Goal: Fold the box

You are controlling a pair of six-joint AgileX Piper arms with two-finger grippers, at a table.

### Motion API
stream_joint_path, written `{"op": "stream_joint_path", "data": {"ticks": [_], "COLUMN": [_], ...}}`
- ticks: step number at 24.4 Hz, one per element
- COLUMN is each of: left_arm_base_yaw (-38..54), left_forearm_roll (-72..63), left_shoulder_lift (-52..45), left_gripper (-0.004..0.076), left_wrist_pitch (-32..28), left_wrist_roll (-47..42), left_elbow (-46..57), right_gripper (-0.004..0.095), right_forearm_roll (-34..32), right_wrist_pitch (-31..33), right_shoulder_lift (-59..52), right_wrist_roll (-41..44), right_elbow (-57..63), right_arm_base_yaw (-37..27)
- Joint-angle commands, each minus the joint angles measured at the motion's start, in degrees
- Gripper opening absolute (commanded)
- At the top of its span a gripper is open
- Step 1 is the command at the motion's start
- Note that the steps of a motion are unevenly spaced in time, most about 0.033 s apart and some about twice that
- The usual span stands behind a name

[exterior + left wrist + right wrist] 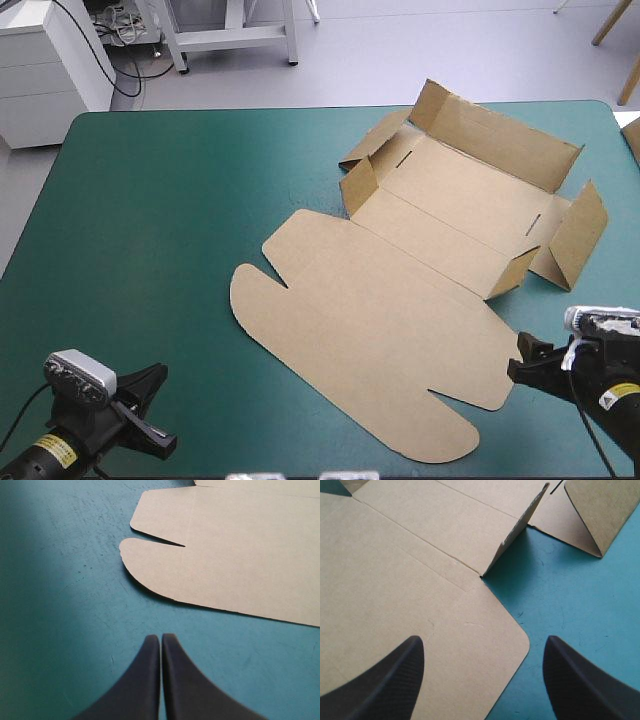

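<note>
The brown box point(420, 300) lies as a cut sheet right of the table's middle. Its lid point(370, 350) is flat toward the near edge. At the far side the long back wall point(495, 135) and the short side flaps point(362, 185) stand partly raised. My left gripper point(155, 380) is held up at the near left corner, fingers shut point(161, 640), apart from the lid's rounded corner point(145, 560) ahead of it. My right gripper point(517, 357) is open point(483, 640) at the lid's near right corner point(485, 645). One of its fingers point(395, 675) is over the board, the other over the teal-green cover.
Bare teal-green cover point(150, 220) fills the table's left half. A raised side flap point(520, 525) and an outer flap point(600, 515) stand ahead of my right gripper. A bit of brown board point(632, 135) shows at the table's right edge.
</note>
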Motion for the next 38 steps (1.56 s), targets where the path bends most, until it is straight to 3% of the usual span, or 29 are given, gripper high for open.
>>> {"op": "stream_joint_path", "data": {"ticks": [1,4,9,14,17,26,38], "left_arm_base_yaw": [-0.4,-0.4,-0.4,-0.4,-0.4,-0.4,-0.4], "left_forearm_roll": [-1.2,-1.2,-1.2,-1.2,-1.2,-1.2,-1.2], "left_shoulder_lift": [0.7,0.7,0.7,0.7,0.7,0.7,0.7], "left_gripper": [-0.0008,-0.0008,-0.0008,-0.0008,-0.0008,-0.0008,-0.0008], "left_wrist_pitch": [-3.9,-3.9,-3.9,-3.9,-3.9,-3.9,-3.9], "left_wrist_roll": [-0.6,-0.6,-0.6,-0.6,-0.6,-0.6,-0.6], "left_elbow": [-1.3,-1.3,-1.3,-1.3,-1.3,-1.3,-1.3], "right_gripper": [0.0623,0.0624,0.0615,0.0605,0.0605,0.0605,0.0603], "right_forearm_roll": [-0.9,-4.2,-3.6,4.4,5.9,7.5,7.5], "right_wrist_pitch": [-0.5,4.6,5.2,-0.3,-2.4,-7.3,-4.0], "right_shoulder_lift": [5.0,13.7,23.8,35.7,40.3,47.0,49.0], "right_wrist_roll": [2.5,9.0,13.8,14.4,15.0,15.4,13.6], "right_elbow": [-6.9,-14.5,-19.6,-20.5,-20.5,-21.4,-24.0], "right_arm_base_yaw": [0.0,0.0,0.0,0.0,0.0,-0.1,-8.4]}}
